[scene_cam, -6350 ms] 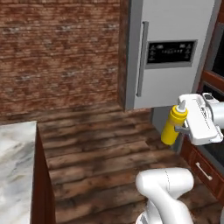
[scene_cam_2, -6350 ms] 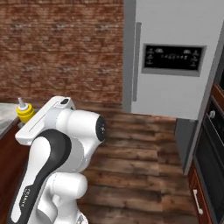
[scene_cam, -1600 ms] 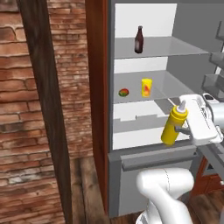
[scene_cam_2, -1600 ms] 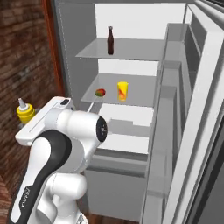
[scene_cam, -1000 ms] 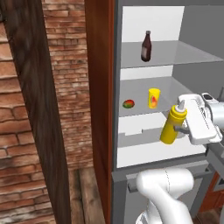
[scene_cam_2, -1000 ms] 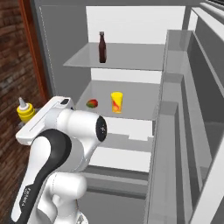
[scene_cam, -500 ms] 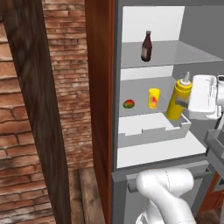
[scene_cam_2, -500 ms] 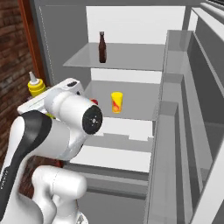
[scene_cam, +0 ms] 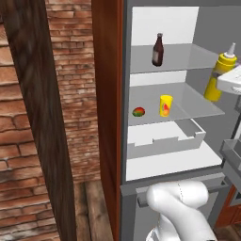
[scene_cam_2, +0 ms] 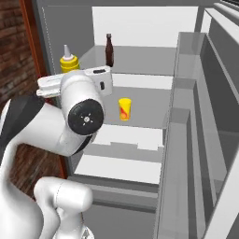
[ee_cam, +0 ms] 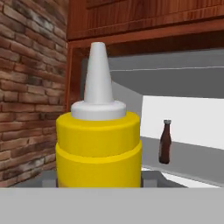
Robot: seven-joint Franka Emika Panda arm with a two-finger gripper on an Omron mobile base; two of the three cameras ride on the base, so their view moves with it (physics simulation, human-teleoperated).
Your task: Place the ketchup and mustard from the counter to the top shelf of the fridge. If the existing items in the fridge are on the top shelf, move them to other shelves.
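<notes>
Here the gripper [scene_cam: 225,84] clamps the upright mustard bottle [scene_cam: 217,74] beside the open fridge's top shelf [scene_cam: 181,59], brick wall [scene_cam: 77,94] left.

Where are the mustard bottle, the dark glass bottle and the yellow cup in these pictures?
mustard bottle [ee_cam: 99,151], hand view, on its yellow body below the white cap.
dark glass bottle [scene_cam: 158,52], left base view, on its body, top shelf.
yellow cup [scene_cam_2: 124,109], right base view, on its side wall, middle shelf.

Yellow mustard bottle [ee_cam: 99,146] with white nozzle, dark brown bottle [scene_cam: 158,50], yellow cup [scene_cam: 165,105], red-brick wall [scene_cam: 80,89].
</notes>
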